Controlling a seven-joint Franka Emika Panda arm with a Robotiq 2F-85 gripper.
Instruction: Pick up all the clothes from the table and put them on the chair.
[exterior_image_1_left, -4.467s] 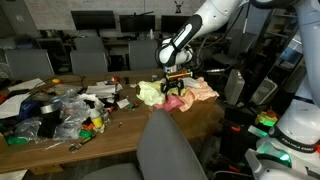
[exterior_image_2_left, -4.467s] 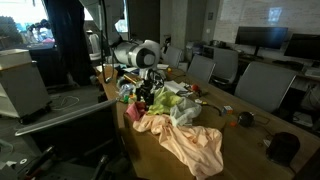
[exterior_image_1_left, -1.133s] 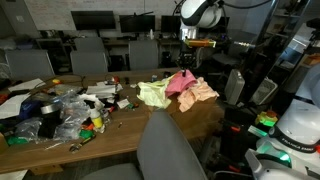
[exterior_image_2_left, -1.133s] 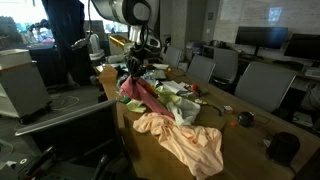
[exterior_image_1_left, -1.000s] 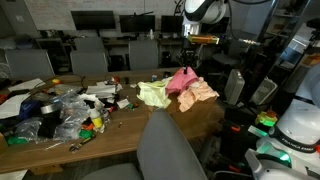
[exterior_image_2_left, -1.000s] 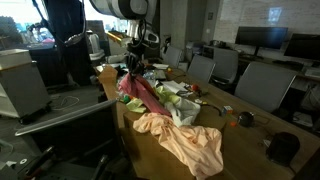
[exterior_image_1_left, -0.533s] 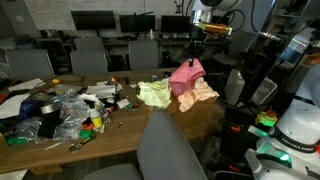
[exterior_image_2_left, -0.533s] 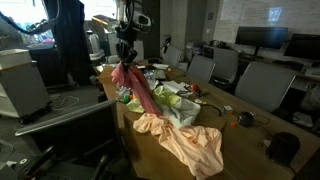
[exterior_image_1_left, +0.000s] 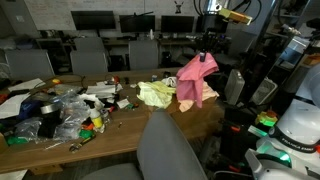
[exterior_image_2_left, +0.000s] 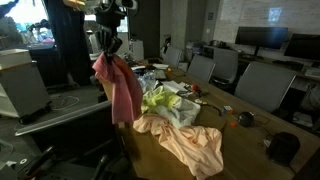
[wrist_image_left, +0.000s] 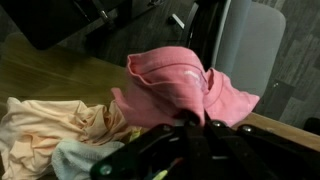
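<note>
- The gripper (exterior_image_1_left: 207, 44) is closed on the top of the pink garment (exterior_image_1_left: 194, 79) and holds it up high above the end of the table (exterior_image_1_left: 130, 132).
- In both exterior views the pink garment hangs in a long, loose fold from the gripper (exterior_image_2_left: 108, 42). In an exterior view its lower end (exterior_image_2_left: 122, 95) hangs at the table's edge, and I cannot tell whether it touches anything.
- In the wrist view the pink garment (wrist_image_left: 180, 88) bunches just in front of the dark, blurred gripper (wrist_image_left: 200, 142); the fingers themselves show as dark shapes closed on it.
- The pale yellow-green garment (exterior_image_1_left: 154, 95) lies crumpled on the table, near the hanging pink one.
- The peach-orange garment (exterior_image_2_left: 190, 146) lies spread over the table's end, and in the wrist view (wrist_image_left: 40, 125) it sits below and beside the pink garment.
- A white garment (exterior_image_2_left: 186, 113) lies between the yellow-green garment (exterior_image_2_left: 163, 100) and the peach-orange one, touching both.
- The grey chair (exterior_image_1_left: 170, 152) stands at the near side of the table with nothing visible on its backrest.
- A heap of clear plastic bags and small colourful items (exterior_image_1_left: 68, 110) covers the far stretch of the table, well apart from the clothes.
</note>
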